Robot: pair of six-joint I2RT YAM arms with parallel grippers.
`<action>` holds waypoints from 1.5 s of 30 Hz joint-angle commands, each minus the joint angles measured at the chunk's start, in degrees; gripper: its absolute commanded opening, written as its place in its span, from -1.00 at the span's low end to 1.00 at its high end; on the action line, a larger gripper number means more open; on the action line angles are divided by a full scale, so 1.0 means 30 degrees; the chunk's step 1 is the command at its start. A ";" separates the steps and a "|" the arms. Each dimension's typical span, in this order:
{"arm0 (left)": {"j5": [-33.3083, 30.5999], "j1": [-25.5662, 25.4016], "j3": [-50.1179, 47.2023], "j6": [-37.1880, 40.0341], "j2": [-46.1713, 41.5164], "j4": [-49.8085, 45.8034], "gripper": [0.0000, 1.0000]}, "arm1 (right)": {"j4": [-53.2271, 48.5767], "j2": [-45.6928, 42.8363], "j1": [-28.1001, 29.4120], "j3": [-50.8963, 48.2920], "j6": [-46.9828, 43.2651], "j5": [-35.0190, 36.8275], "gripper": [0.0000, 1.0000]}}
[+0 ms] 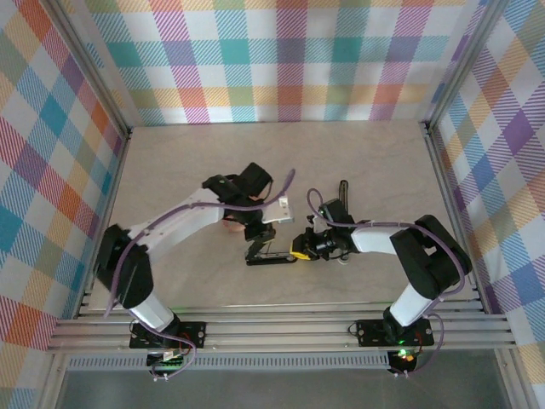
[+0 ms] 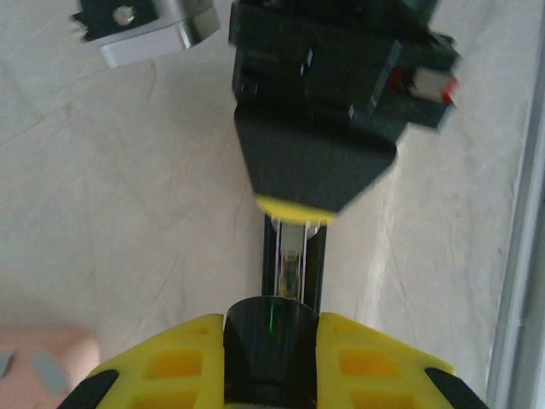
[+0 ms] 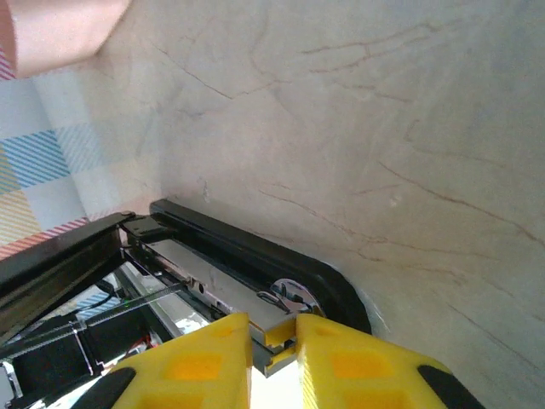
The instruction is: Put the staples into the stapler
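Note:
The black stapler point(image 1: 271, 254) lies open on the table between the two arms. My left gripper point(image 2: 271, 328) is shut on the stapler's raised black lid point(image 2: 272, 341), and the metal channel point(image 2: 291, 264) runs away from it. My right gripper point(image 3: 272, 328) is shut on the front end of the silver magazine point(image 3: 226, 285), above the black base point(image 3: 255, 247) and its round anvil. From above, the right gripper point(image 1: 300, 247) meets the stapler from the right and the left gripper point(image 1: 255, 234) from behind. Grey staples point(image 2: 48, 372) lie on the salmon tray point(image 2: 60, 345).
The salmon tray point(image 1: 228, 225) sits just left of the stapler, mostly under the left arm; one corner point(image 3: 51, 30) shows in the right wrist view. Plaid walls close in the pale table point(image 1: 383, 170). An aluminium rail point(image 2: 524, 256) runs along the side.

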 commanded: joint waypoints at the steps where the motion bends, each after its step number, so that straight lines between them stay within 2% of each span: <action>1: 0.0473 -0.0787 0.1247 -0.1930 0.1536 0.1936 -1.00 | 0.1934 -0.0016 0.0313 -0.1044 0.0965 -0.0549 -0.62; 7: -0.0633 -0.0938 0.1644 -0.2479 0.3139 0.1257 -1.00 | 0.0970 -0.2555 -0.0857 -0.2404 0.0728 -0.0024 -0.43; 14: -0.0668 -0.1200 0.1804 -0.3170 0.4689 0.0972 -1.00 | -0.7838 -0.7311 -0.3787 -0.1434 -0.1779 0.1912 -0.24; 17: -0.0771 -0.1463 0.2344 -0.3561 0.5648 0.0825 -1.00 | -1.1318 -0.8215 -0.4903 -0.0096 -0.3080 0.3735 -0.07; 21: -0.1189 -0.1891 0.3097 -0.3908 0.6895 0.0339 -1.00 | -1.4158 -0.7245 -0.5729 0.2287 -0.4796 0.6774 0.05; 23: -0.1508 -0.2091 0.3290 -0.3987 0.7427 0.0123 -1.00 | -1.4445 -0.5990 -0.6067 0.3444 -0.5513 0.7603 0.15; 27: -0.1825 -0.2300 0.3400 -0.4177 0.8055 -0.0309 -1.00 | -1.4557 -0.2834 -0.6586 0.6154 -0.6907 0.8743 0.17; 31: -0.2199 -0.2243 0.3505 -0.4400 0.7391 -0.0341 -1.00 | -1.5074 0.0127 -0.6613 0.9283 -0.8312 1.0403 0.22; 37: -0.2113 -0.1888 0.3755 -0.4961 0.5830 -0.0092 -0.54 | -1.6023 0.3880 -0.6619 1.3237 -1.0134 1.1686 0.23; 41: -0.2103 -0.1748 0.3765 -0.5214 0.5033 -0.0092 -0.04 | -1.6518 0.5749 -0.6610 1.5110 -1.0910 1.2315 0.23; 45: -0.1967 -0.1533 0.3646 -0.5662 0.4003 0.0206 0.12 | -1.6878 0.7257 -0.6590 1.6231 -1.1449 1.2605 0.20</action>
